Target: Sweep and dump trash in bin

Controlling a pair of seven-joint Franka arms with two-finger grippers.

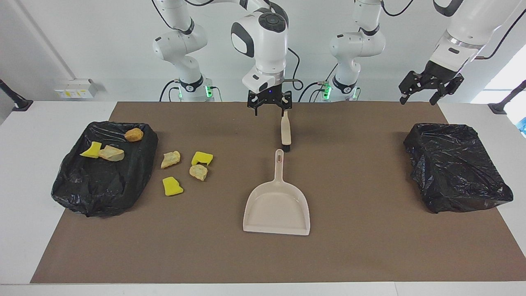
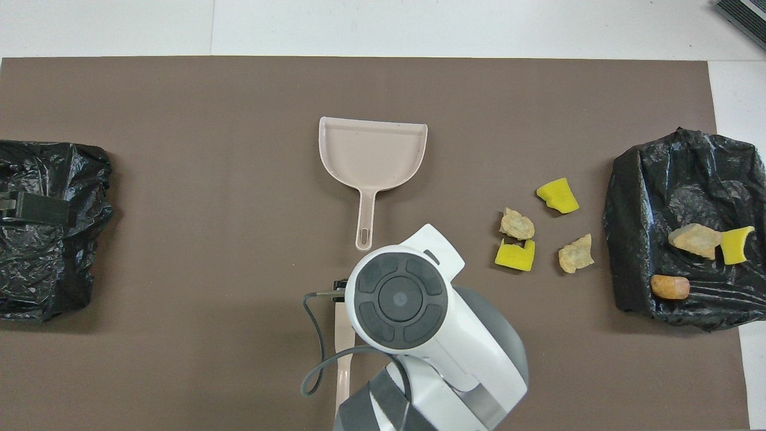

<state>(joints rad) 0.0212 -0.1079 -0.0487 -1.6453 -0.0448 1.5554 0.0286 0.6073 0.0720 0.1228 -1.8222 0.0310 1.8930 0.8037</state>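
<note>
From the facing camera my right gripper (image 1: pixel 269 107) hangs over the beige brush (image 1: pixel 285 132), jaws open; left gripper (image 1: pixel 430 89) open too, waiting. Overhead, four yellow and tan trash scraps (image 2: pixel 541 230) sit between the beige plastic dustpan (image 2: pixel 372 152) and the black-bagged bin (image 2: pixel 682 179), which holds three more.

Bright, even light; soft shadows; perhaps window glare at one edge.

A: Where does the facing camera sit?

B: High, across the bench (image 1: pixel 24 172) from the robots, looking back at them, bases along the top.

A: And the overhead one?

B: Above the robots' own end, aimed forward and steeply down (half a turn from the first). Both share the brown mat (image 1: pixel 370 255), the dustpan (image 1: pixel 276 211) and both black bags, at middling range
</note>
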